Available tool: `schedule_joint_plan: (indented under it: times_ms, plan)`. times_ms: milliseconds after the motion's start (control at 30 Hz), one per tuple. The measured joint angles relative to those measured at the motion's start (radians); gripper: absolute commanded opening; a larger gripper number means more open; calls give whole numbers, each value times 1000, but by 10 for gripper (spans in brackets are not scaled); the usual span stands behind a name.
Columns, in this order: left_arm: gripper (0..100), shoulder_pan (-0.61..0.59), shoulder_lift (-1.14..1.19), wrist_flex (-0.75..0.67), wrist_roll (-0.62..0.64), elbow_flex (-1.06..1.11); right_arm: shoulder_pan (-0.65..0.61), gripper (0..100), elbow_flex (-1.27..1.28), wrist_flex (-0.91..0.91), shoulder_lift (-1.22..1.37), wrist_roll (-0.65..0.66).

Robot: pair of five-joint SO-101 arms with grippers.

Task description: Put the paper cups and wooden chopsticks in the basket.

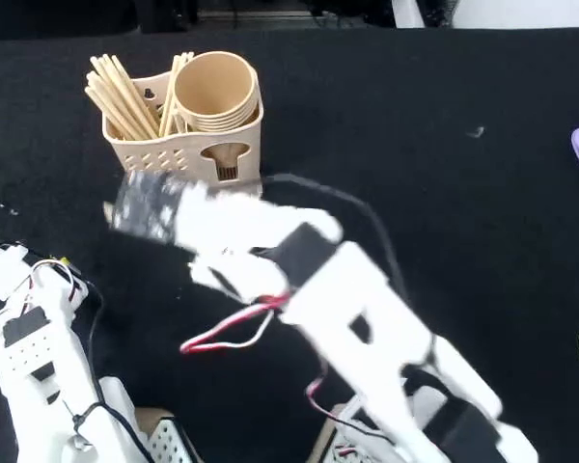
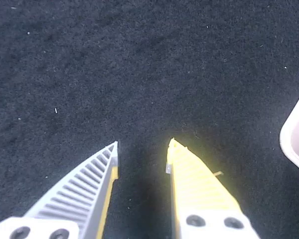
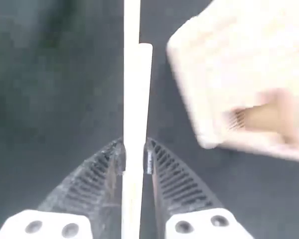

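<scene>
Beside the basket (image 1: 183, 154), right fingers (image 3: 97, 184) pinch chopsticks (image 3: 134, 124), plain from the wrist view; left fingers (image 2: 89, 184) gape empty.

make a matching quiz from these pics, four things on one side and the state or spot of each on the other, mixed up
Things
1. paper cups
2. right gripper
3. left gripper
4. basket

States
a. open over the bare black table
b. stacked inside the basket
c. shut on chopsticks
d. beige, standing on the table

Pairs: 1-b, 2-c, 3-a, 4-d
</scene>
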Motion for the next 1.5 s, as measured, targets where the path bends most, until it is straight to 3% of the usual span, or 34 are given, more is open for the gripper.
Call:
schedule_joint_plan:
  times_ms: [133,267,433,533,733,1000,1200,1367,1500]
  plan:
    - [162,0,0,0,0,0,31,11,-68,-259,-34,-184]
    - [162,0,0,0,0,0,29,11,-68,-652,9,-322]
    - [162,0,0,0,0,0,38,11,-87,-1131,210,-358]
    - [162,0,0,0,0,0,63,11,-173,-1272,334,-359]
    - [162,0,0,0,0,0,100,11,-327,-1243,519,-362]
    - [162,0,0,0,0,0,106,21,-330,-1089,542,-364]
    - [162,0,0,0,0,0,106,195,-330,-927,542,-364]
    - [162,0,0,0,0,0,107,158,-381,-816,482,-364]
    - [162,0,0,0,0,0,107,135,-416,-608,354,-364]
